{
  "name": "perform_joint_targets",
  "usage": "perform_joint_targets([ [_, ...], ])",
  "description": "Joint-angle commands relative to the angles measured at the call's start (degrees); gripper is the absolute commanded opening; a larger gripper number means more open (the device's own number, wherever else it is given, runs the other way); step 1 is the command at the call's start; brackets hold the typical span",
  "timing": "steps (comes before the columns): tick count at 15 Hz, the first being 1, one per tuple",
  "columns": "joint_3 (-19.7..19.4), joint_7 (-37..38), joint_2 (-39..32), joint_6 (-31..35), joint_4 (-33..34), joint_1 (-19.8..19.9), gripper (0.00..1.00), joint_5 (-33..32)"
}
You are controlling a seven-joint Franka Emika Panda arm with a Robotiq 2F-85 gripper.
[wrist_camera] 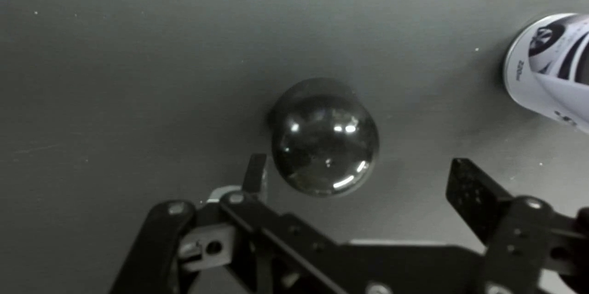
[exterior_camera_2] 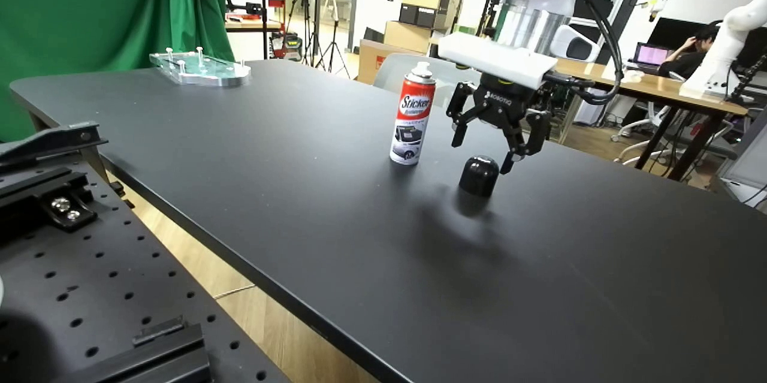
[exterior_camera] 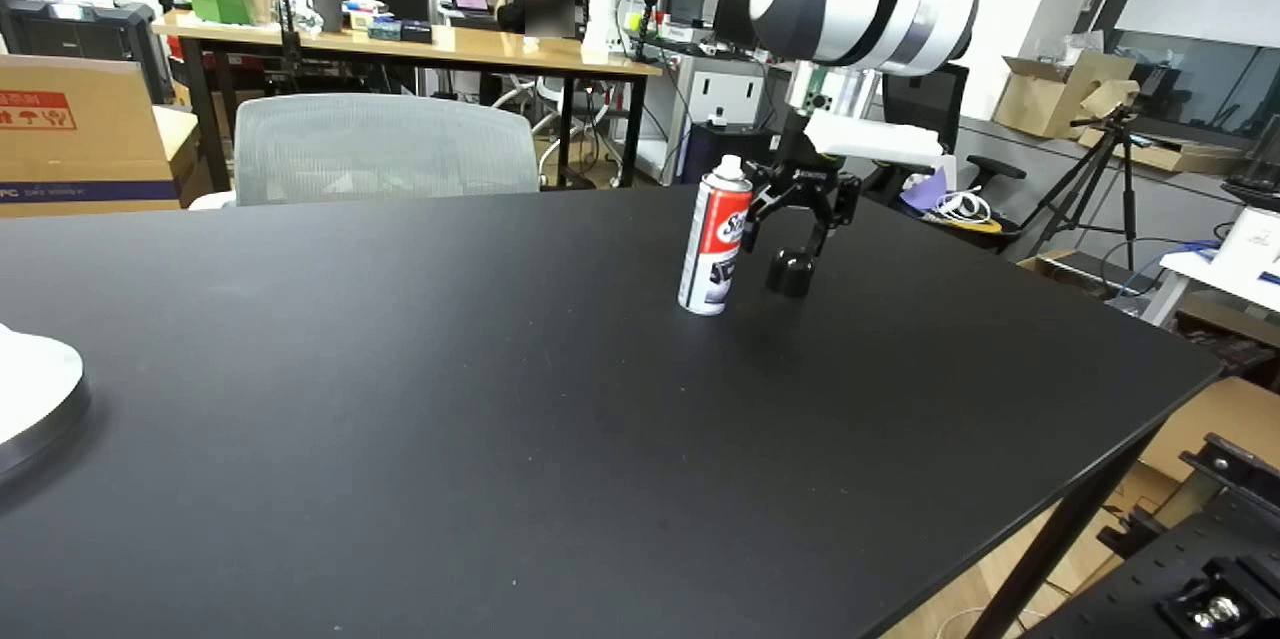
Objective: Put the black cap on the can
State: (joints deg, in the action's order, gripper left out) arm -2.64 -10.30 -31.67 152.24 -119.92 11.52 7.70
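The black cap [exterior_camera: 791, 275] stands dome up on the dark table and also shows in an exterior view [exterior_camera_2: 479, 177] and the wrist view [wrist_camera: 325, 144]. The can [exterior_camera: 716, 237], red and white with a whitish nozzle top, stands upright beside it; it also shows in an exterior view [exterior_camera_2: 411, 116]. Only the can's lower part [wrist_camera: 559, 66] shows at the right of the wrist view. My gripper [exterior_camera_2: 483, 154] is open and empty just above the cap. In the wrist view my gripper [wrist_camera: 360, 173] has the cap nearer its left finger, with a wide gap to its right finger.
The dark table [exterior_camera: 450, 399] bears a white-topped disc-like object [exterior_camera: 35, 389] at its left edge in an exterior view. A clear plate with posts [exterior_camera_2: 201, 68] lies at the table's far end. A grey chair [exterior_camera: 385, 149] stands behind the table edge.
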Motion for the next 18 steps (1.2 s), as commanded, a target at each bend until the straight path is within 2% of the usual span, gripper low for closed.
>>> perform_joint_targets([
  [1, 0.2, 0.1, 0.6, -1.5, -0.1, 1.4, 1.00, -0.2],
  [3, 0.1, -0.1, 0.4, -1.7, -0.1, 1.9, 1.00, -0.1],
  [4, 0.1, 0.0, 0.3, -1.7, -0.2, 2.1, 0.75, -0.1],
  [5, 0.2, -0.3, 0.3, -2.0, -0.2, 2.4, 0.75, -0.1],
  [9, 0.5, -0.7, 0.1, -2.6, -0.2, 2.8, 0.45, 0.1],
  [11, 0.6, -0.8, 0.6, -2.2, -0.6, 2.9, 0.33, 0.3],
  [18, -1.3, 1.2, 8.7, 0.1, -4.8, -0.1, 0.32, -2.9],
])
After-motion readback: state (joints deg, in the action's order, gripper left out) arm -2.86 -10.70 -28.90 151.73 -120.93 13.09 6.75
